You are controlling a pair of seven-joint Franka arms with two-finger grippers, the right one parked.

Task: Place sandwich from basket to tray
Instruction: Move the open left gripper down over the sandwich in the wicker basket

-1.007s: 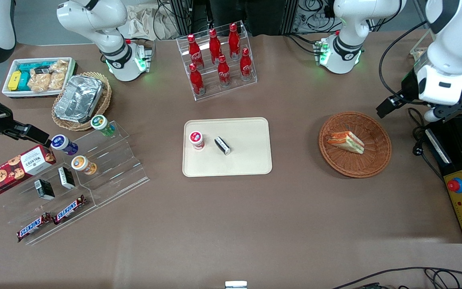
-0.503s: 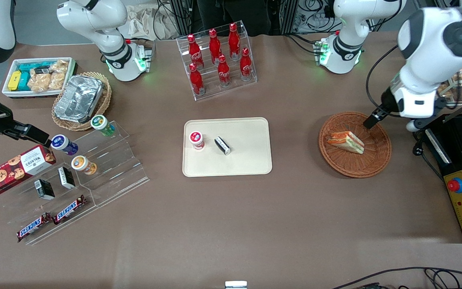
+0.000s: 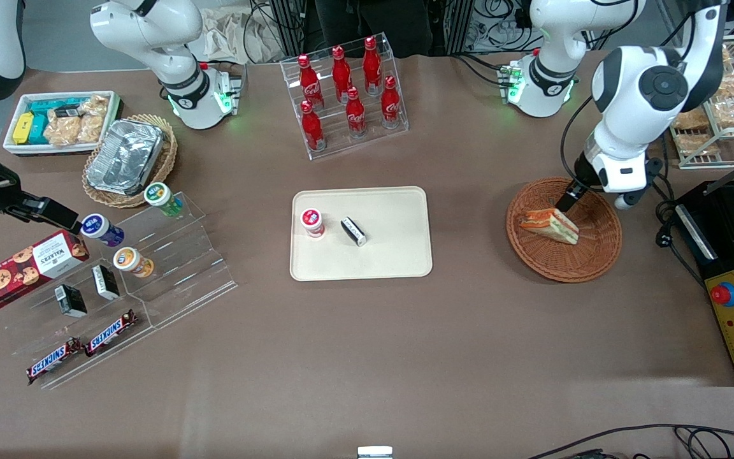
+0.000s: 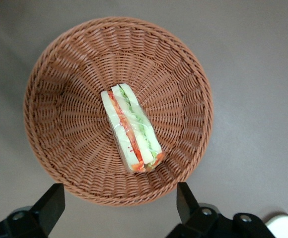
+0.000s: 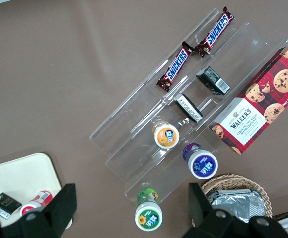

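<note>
Sandwich (image 4: 131, 130) lies untouched mid-basket (image 3: 603, 252), well apart from the tray (image 3: 399, 255) at its 9 o'clock. Gripper (image 4: 119, 210) hovers above, jaws wide. Approach step; next: descend astride the wedge, then close.

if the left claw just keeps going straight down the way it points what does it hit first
Most likely the sandwich. The left claw hangs open above the basket, pointing down into it, and the sandwich lies in the basket's middle, roughly on that line. Depth is unclear, so it could land on wicker beside the sandwich.
</note>
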